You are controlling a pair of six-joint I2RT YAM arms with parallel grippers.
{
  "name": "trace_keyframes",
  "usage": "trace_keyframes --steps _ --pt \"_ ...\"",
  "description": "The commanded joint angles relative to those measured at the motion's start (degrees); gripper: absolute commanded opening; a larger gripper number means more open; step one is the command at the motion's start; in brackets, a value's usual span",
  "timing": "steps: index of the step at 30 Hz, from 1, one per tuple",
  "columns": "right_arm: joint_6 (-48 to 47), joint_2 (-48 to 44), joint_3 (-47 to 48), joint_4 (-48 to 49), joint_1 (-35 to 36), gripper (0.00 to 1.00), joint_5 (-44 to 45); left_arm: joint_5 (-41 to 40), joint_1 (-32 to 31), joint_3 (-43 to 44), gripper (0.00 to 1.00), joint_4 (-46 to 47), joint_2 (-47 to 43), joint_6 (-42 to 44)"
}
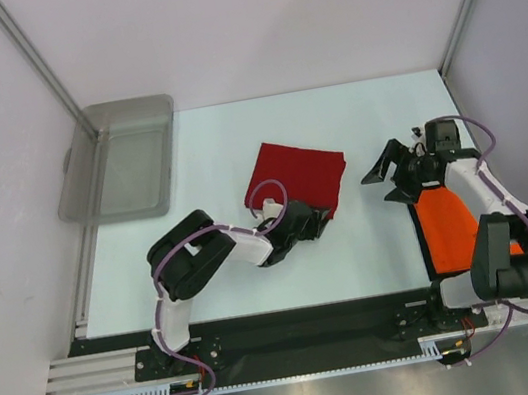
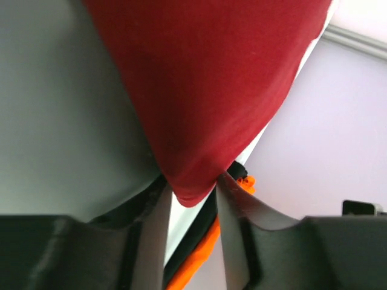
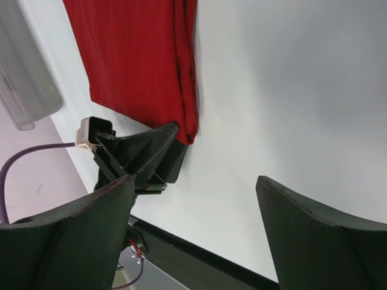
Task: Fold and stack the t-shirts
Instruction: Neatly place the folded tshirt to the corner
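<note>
Folded dark red t-shirt (image 1: 293,177) skewed, near corner inside narrow left pincer (image 1: 321,218), grip unclear; right pincer (image 1: 389,180) wide, empty.

dark red t-shirt (image 1: 296,177) folded to a rough square, flat mid table (image 1: 351,112), turned on a diagonal; bright orange t-shirt (image 1: 446,223) flat at near right edge, long narrow shape, partly hidden

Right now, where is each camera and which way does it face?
Top: above, behind the bases, looking down on the table; both arms show.
Left wrist: on the left arm, facing the red shirt, corner between its own fingers.
Right wrist: on the right arm, facing the left gripper; own fingers apart.
Shared: all see the red shirt.
</note>
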Motion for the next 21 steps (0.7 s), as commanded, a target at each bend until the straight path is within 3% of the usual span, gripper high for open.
trace_keyframes --steps 1,6,7,12,21 --pt "0.3 4.0 2.2 3.0 -0.2 0.9 -4.0 0.2 -0.2 -1.3 0.34 0.1 1.0 0.6" --pt "-0.1 11.3 3.7 6.2 1.4 0.96 -9.3 2.6 0.8 -2.4 0.23 1.6 -1.2 3.0" --pt "0.0 12.6 4.1 7.4 2.0 0.97 -9.6 3.4 1.1 -2.0 0.16 0.8 -1.4 4.3" --pt "2.9 19.2 5.6 13.1 4.5 0.94 -12.0 7.4 2.9 -1.4 0.0 0.4 -3.0 6.4" --pt "5.8 27.0 11.9 16.1 6.5 0.97 -12.7 12.7 5.1 -2.3 0.0 0.7 -7.7 9.5"
